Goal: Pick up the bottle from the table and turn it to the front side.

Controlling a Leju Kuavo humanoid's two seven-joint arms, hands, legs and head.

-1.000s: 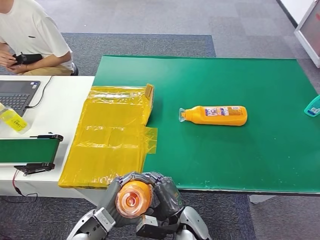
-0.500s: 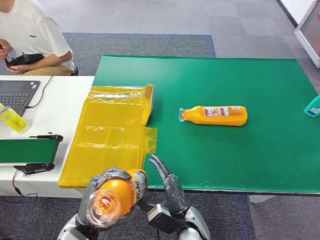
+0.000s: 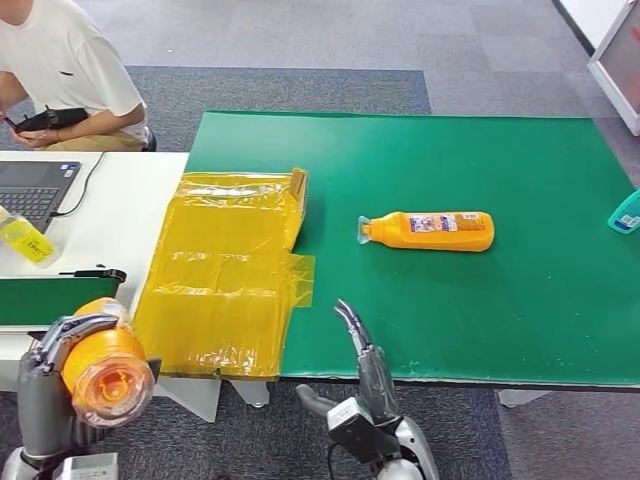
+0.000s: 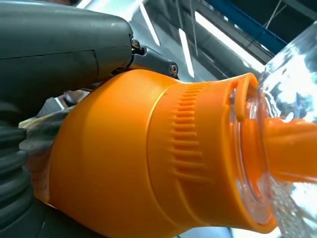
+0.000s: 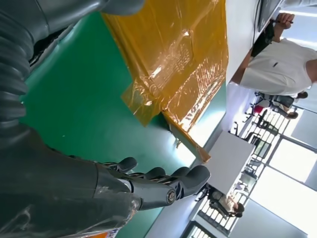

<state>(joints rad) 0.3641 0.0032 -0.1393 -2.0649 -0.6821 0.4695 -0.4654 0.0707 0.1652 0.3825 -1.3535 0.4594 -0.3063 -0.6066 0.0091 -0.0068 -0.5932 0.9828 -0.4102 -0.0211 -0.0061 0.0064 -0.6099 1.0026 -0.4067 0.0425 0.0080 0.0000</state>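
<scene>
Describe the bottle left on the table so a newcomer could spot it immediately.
On the green table, right of the yellow plastic sheet, an orange bottle lies on its side, clear cap pointing toward the sheet. It lies flat and untouched.

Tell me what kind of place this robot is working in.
Probably an indoor robot test lab or office: a green-topped table on grey carpet, a person seated by a laptop, and the left hand holding an orange bottle.
</scene>
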